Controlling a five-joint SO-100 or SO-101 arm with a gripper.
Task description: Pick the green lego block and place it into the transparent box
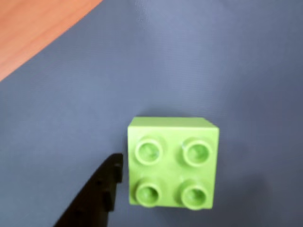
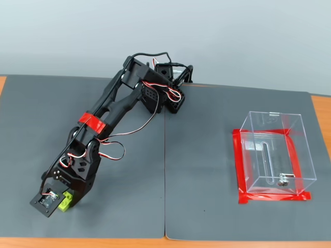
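In the wrist view, the block (image 1: 173, 163) sits on the grey mat (image 1: 189, 56) with its four studs up, in the lower middle of the picture. One black finger (image 1: 97, 196) of the gripper enters from the bottom left, and its toothed tip stands just beside the left wall of the block; I cannot tell if it touches. The second finger does not show here, so this view alone does not say whether the block is between the two fingers. The block is square, so it has no long axis. Its sides run almost parallel to the picture edges, and the finger comes to its left side. A corner of the wooden table (image 1: 33, 28) shows at top left.

In the fixed view, the arm (image 2: 111, 116) reaches far forward and to the left, and the gripper (image 2: 61, 199) is low over the mat near its front edge. The block (image 2: 65, 201) shows as a small green piece at the gripper's tip, partly hidden by it. From here I cannot tell how wide the fingers stand, or if they already hold the block. The box (image 2: 274, 155) stands on the right half of the mat, inside a frame of red tape (image 2: 238, 165), well apart from the block. My judgement: the fingers need to close on the block first, then the arm must carry it a long way right, across the mat, to the box.
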